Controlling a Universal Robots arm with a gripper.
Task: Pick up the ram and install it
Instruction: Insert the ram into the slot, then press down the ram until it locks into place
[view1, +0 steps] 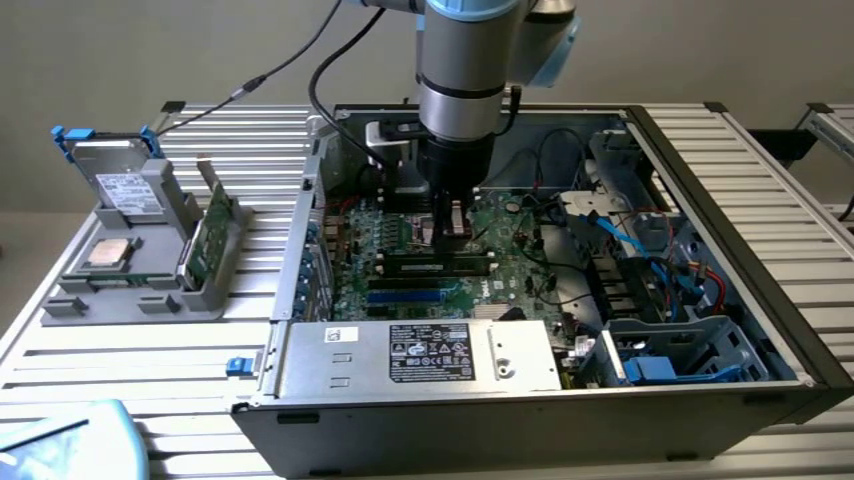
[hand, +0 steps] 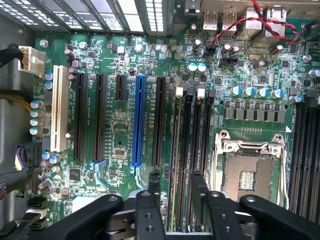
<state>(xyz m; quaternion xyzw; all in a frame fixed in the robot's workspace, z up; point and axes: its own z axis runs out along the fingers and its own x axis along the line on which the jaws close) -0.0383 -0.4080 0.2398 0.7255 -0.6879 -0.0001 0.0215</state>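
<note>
My gripper (view1: 451, 238) hangs low over the motherboard inside the open computer case. Directly under its fingers the ram (view1: 434, 266) appears as a long dark stick with a green tint, standing on edge along a memory slot. From the wrist view, my gripper (hand: 176, 175) is open, and its two black fingers (hand: 154, 186) straddle the black memory slots (hand: 194, 140) with white latches at their far ends. Nothing is pinched between the fingers. I cannot pick out the ram's thin top edge among the slots in the wrist view.
Beside the memory slots are the bare processor socket (hand: 250, 170) and a blue expansion slot (hand: 139, 120). A power supply (view1: 420, 355) fills the case's near side, with cables (view1: 641, 250) on the exterior view's right. Outside the case, a grey fixture (view1: 80, 300) holds a silver processor (view1: 107, 255) and an upright green board (view1: 211, 232).
</note>
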